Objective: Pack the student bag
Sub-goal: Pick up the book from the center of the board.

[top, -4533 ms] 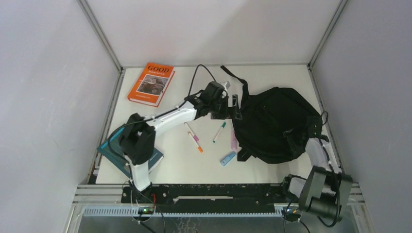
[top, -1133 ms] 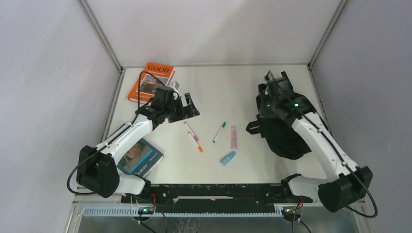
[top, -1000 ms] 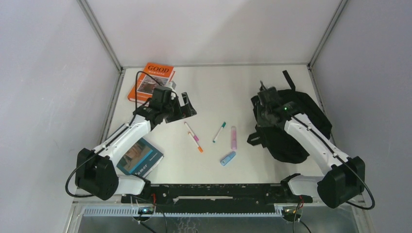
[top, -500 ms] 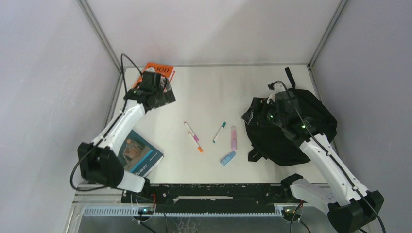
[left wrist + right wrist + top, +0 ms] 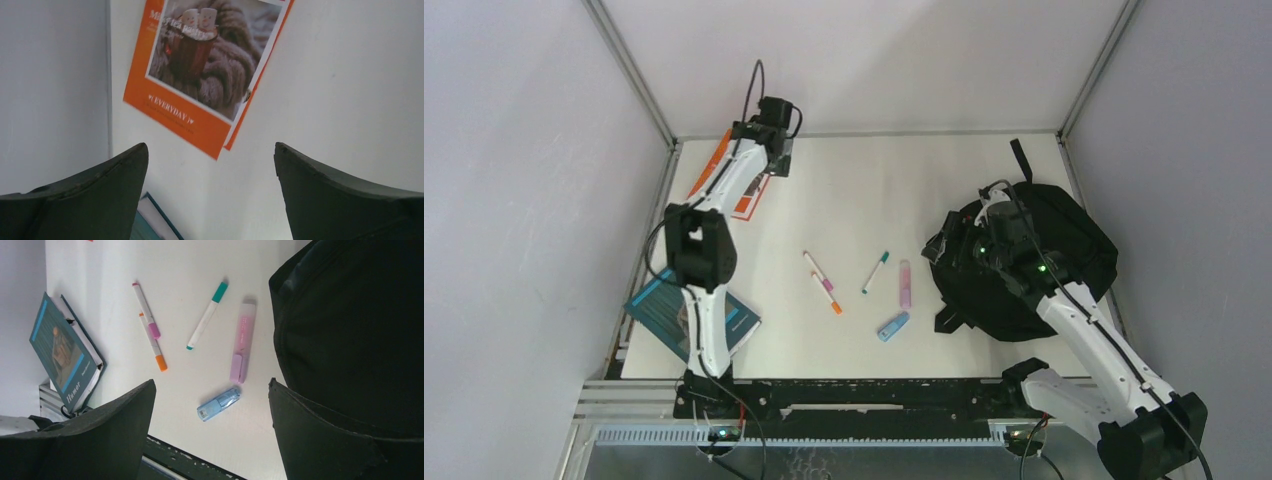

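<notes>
The left tool is held spread over the orange book, far left; the right tool is held spread at the student bag's left edge.

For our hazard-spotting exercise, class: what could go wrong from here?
The orange book lies flat; the open left gripper above it may slide it rather than grasp it.
The student bag is slumped with no opening showing, so items may not go in.
The teal book sits at the table's near edge; a careless sweep might knock it off.
</notes>
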